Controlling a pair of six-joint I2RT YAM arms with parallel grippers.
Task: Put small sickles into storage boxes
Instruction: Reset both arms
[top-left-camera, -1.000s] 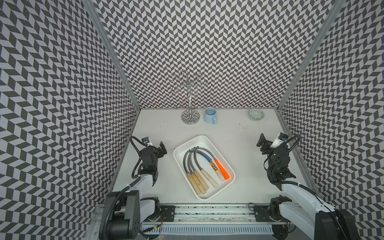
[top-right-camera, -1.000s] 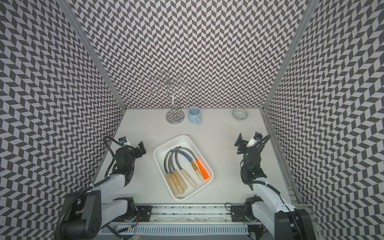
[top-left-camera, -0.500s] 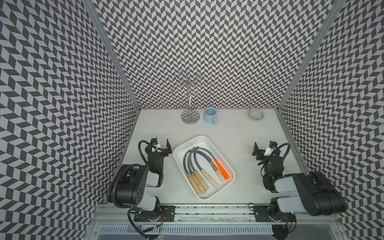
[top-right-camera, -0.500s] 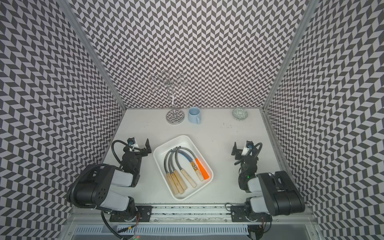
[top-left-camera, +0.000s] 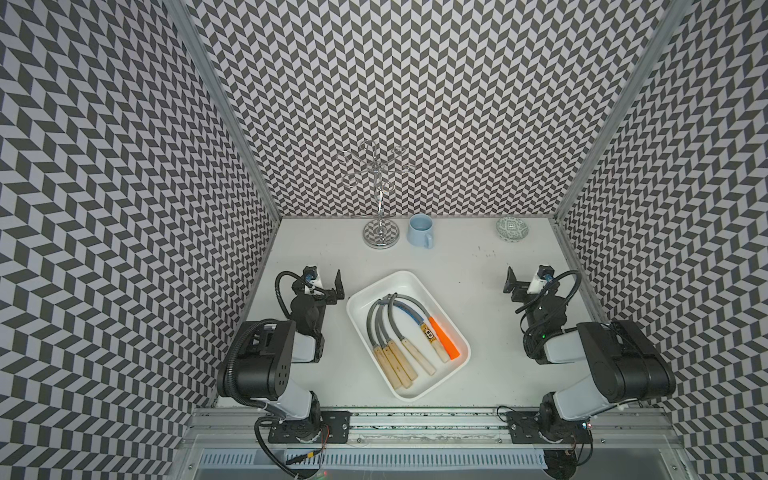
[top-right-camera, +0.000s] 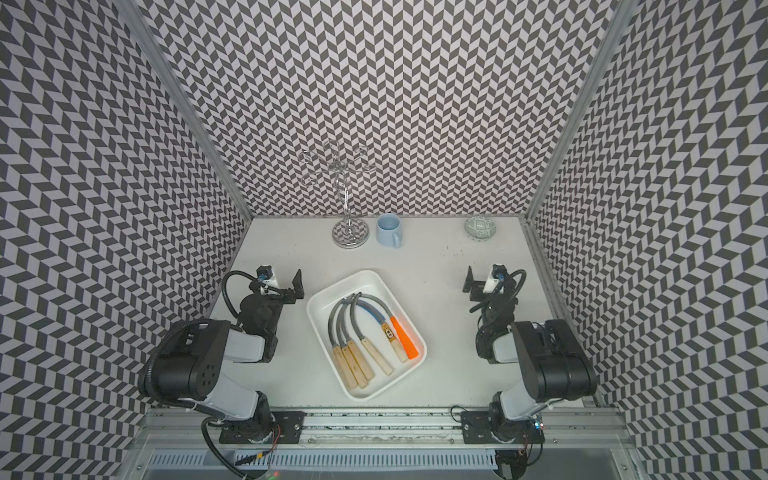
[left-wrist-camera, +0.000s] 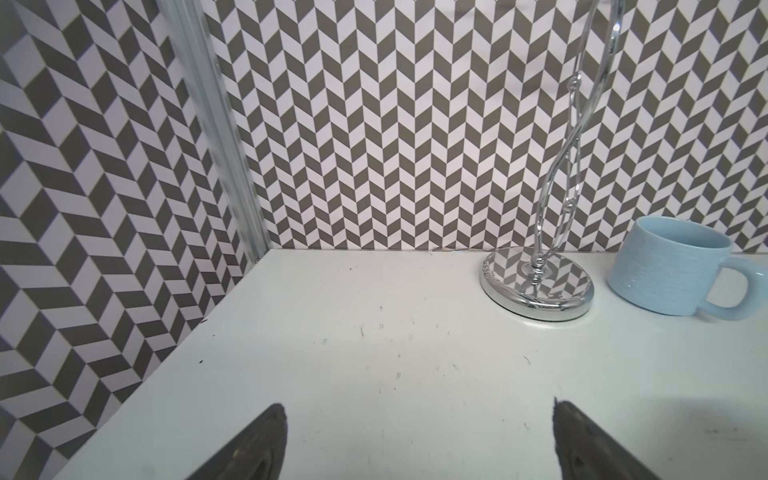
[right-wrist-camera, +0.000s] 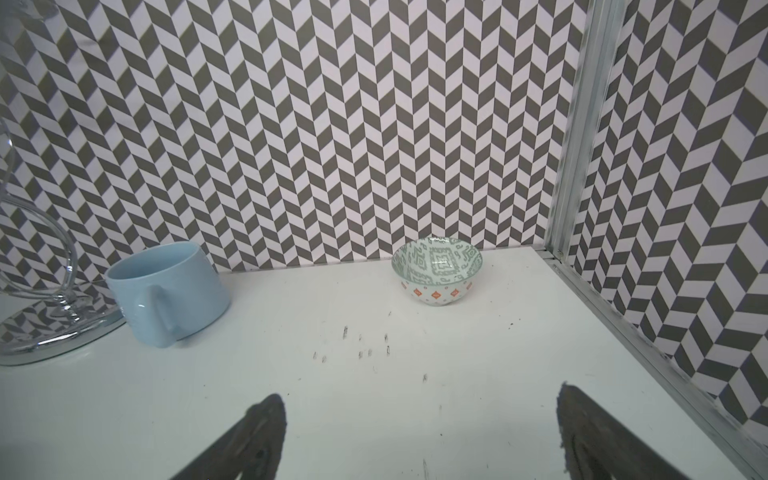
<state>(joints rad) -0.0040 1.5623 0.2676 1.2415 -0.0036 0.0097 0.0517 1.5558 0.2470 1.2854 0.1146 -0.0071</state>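
White plastic tray (top-left-camera: 419, 286) lies at an angle mid-table (top-left-camera: 478, 365), and every sickle (top-left-camera: 388, 361) we can find is inside it, blades curving toward the far end and handles toward the near edge. We count five pale wooden handles and one orange handle (top-left-camera: 444, 343), though the ones bunched on the left arm's side overlap and are hard to separate. In both top views none lies on the bare table, and neither wrist view shows one.

Our left gripper (left-wrist-camera: 417, 409) hovers beside the tray, well apart from it, fingers spread wide with nothing between them. The right gripper (right-wrist-camera: 419, 397) mirrors it on the other side, likewise wide and empty. Both wrist cameras face the back wall, where the blue mug (top-left-camera: 420, 230), chrome stand (top-left-camera: 380, 239) and patterned bowl (top-left-camera: 512, 229) stand in a row, none of them part of the job.

Our reading: loading looks finished. Nothing appears left to pick up; at most the arms need parking, and they seem close to that.
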